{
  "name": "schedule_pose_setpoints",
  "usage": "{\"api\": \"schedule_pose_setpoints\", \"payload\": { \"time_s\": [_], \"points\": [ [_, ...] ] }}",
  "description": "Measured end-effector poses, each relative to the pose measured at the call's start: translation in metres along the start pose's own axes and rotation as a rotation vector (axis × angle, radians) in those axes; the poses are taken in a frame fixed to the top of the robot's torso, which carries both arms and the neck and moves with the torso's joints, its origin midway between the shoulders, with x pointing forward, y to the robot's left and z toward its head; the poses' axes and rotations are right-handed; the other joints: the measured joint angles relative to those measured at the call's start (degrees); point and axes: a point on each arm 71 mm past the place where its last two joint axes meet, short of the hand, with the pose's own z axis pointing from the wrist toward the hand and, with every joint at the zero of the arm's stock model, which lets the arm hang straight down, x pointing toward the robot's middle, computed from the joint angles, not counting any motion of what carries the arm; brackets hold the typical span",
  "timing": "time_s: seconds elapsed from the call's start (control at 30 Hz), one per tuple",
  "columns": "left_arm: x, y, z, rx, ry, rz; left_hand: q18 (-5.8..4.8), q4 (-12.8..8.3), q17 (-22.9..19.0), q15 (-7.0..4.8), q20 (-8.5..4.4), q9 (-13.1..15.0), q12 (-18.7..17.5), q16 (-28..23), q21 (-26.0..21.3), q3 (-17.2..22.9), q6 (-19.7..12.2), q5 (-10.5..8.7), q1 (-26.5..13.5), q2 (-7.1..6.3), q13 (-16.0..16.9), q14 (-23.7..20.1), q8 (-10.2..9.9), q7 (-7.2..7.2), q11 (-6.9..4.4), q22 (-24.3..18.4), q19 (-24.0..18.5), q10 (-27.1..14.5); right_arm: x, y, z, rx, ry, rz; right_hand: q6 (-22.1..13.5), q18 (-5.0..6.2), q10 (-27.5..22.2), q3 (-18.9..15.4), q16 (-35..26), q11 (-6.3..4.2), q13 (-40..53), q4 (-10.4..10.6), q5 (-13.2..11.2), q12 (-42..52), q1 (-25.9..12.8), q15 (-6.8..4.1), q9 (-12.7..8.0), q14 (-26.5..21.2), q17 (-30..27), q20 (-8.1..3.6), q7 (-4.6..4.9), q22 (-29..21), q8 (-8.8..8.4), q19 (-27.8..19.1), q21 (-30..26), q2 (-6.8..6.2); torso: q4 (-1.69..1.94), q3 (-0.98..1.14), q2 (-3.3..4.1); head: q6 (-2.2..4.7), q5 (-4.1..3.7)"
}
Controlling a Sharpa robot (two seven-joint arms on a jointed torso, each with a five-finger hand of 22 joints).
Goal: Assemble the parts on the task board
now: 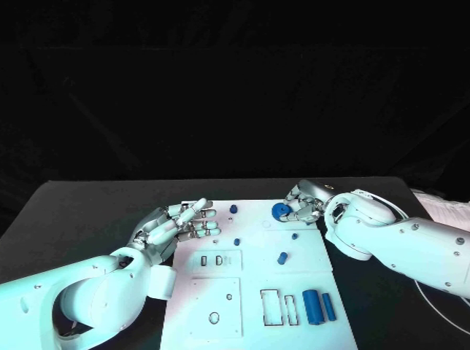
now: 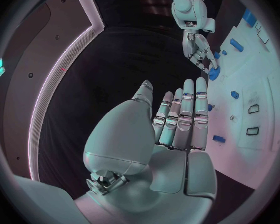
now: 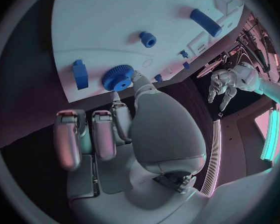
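Right hand [image 1: 303,203] at board's far edge, about 12 o'clock, fingertips pinched blue gear [image 1: 282,211]; wrist view showed thumb tip touching gear [image 3: 117,77] on white surface. Left hand [image 1: 180,224] lay at 9 o'clock edge of task board [image 1: 258,292], fingers straight and close together, holding nothing. Small blue peg [image 1: 284,257] stood mid-board. Blue cylinder [image 1: 311,306] lay toward 5 o'clock, beside rectangular slots.
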Motion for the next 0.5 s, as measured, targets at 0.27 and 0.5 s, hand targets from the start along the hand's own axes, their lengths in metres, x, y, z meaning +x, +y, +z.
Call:
{"api": "schedule_pose_setpoints", "payload": {
  "time_s": [0.27, 0.5],
  "points": [
    [-0.0003, 0.0001, 0.0002, -0.001, 0.0, 0.0, 0.0, 0.0, 0.0, 0.0, 0.0, 0.0, 0.0, 0.0, 0.0, 0.0, 0.0, 0.0, 0.0, 0.0, 0.0, 0.0, 0.0, 0.0, 0.0, 0.0, 0.0, 0.0, 0.0018, 0.0022, 0.0032, 0.001, -0.004, -0.014, 0.0, 0.0, 0.4, 0.0, 0.2, 0.0, 0.0, 0.0, 0.0, 0.7, 0.3, 0.0, 0.1, 0.0, 0.0, 0.0, 0.0, 0.0, 0.0, 0.0, 0.3, 0.31, 0.01, 0.0, 0.01, -0.23, 0.1],
    [-0.0003, 0.0002, 0.0002, -0.002, 0.001, -0.001, 0.0, -0.1, 0.0, 0.0, 0.0, 0.0, 0.0, 0.0, 0.0, 0.1, 0.0, 0.0, 0.0, 0.0, 0.0, 0.0, 0.0, 0.0, 0.0, -0.1, 0.0, 0.0, 0.0037, 0.0032, 0.0045, 0.002, -0.002, -0.033, 0.5, -0.53, 0.6, -0.2, 0.4, -0.2, 0.1, -0.2, 0.0, 1.4, 0.8, 0.0, 0.1, 0.0, 0.0, 0.0, -0.03, 0.0, 0.24, 0.0, 0.3, 0.84, -0.03, 0.06, 0.02, -0.34, 0.13]
  ]
}}
